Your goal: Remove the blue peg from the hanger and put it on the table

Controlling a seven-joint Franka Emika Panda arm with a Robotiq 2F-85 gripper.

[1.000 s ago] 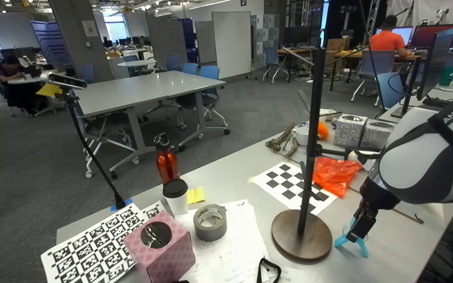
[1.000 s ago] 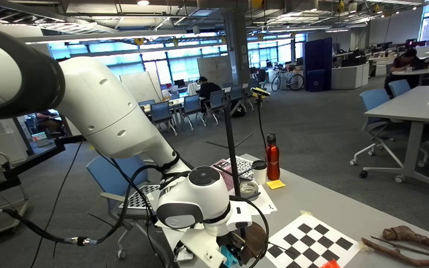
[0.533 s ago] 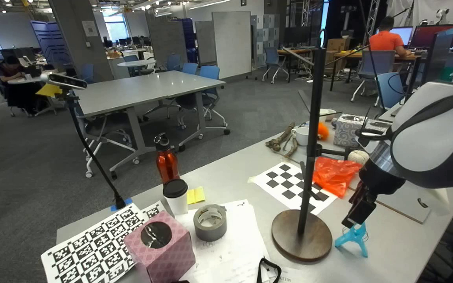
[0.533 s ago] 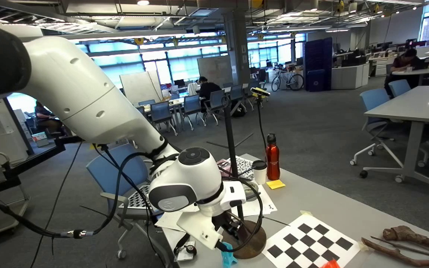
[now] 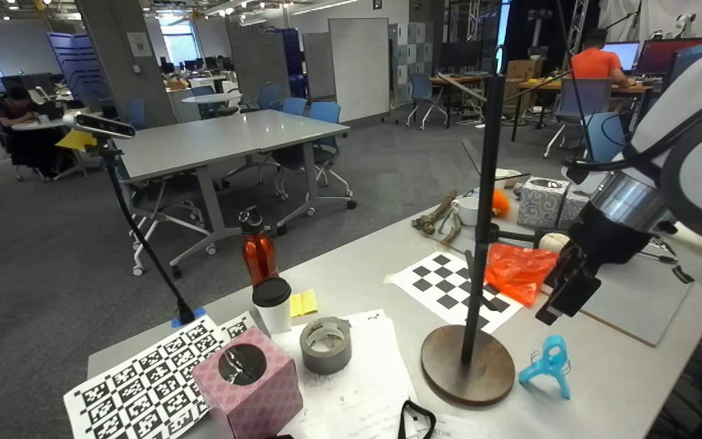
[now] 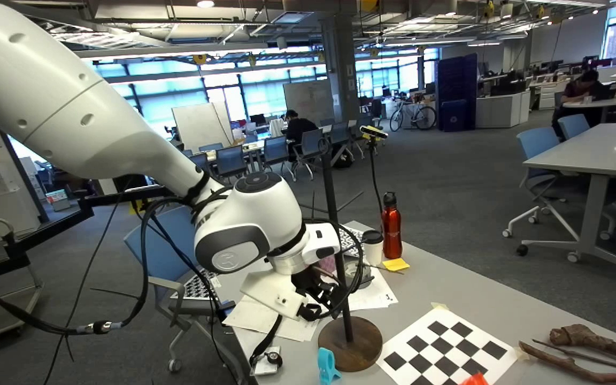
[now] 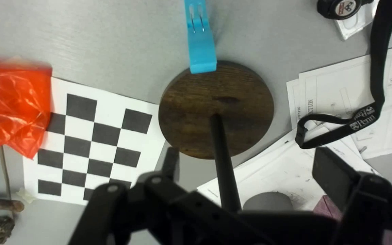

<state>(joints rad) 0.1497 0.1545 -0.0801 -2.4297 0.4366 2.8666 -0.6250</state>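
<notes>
Largest first: a broad grey tabletop point(image 5: 351, 285). We take it for a test bench, its patterned sheets laid out for the cameras.

White-and-grey jointed robot arm point(image 6: 147, 155): slopes down over the tabletop, wrist bent so the jaws point down at a slant. In an exterior view they hang above the peg and clear of it, apart from the hanger's post. Wrist view gives us the jaws spread wide, nothing pinched between.

Tall black hanger point(image 5: 478, 253), thin side branches, upright on a round brown wooden base point(image 5: 488, 369). We judge the wide foot is there to keep the post from tipping if a branch is knocked.

Black-and-white checkered paper sheet point(image 6: 447, 347): corners taped, presumably against sliding. A crumpled orange-red plastic bag point(image 7: 15, 105) overlaps one edge.

White printed papers point(image 5: 363, 390), a grey roll of tape point(image 5: 326, 366) lying flat on them; perhaps a weight, perhaps just parked.

Smallest, and the one we are after: light-blue plastic peg point(image 7: 201, 51), off the hanger and on the tabletop just beside the wooden base; we cannot tell whether they touch. It appears to stand on two splayed legs, ring end up, which should keep it steady. We judge the task met; what remains is to raise the arm without brushing the branches.
</notes>
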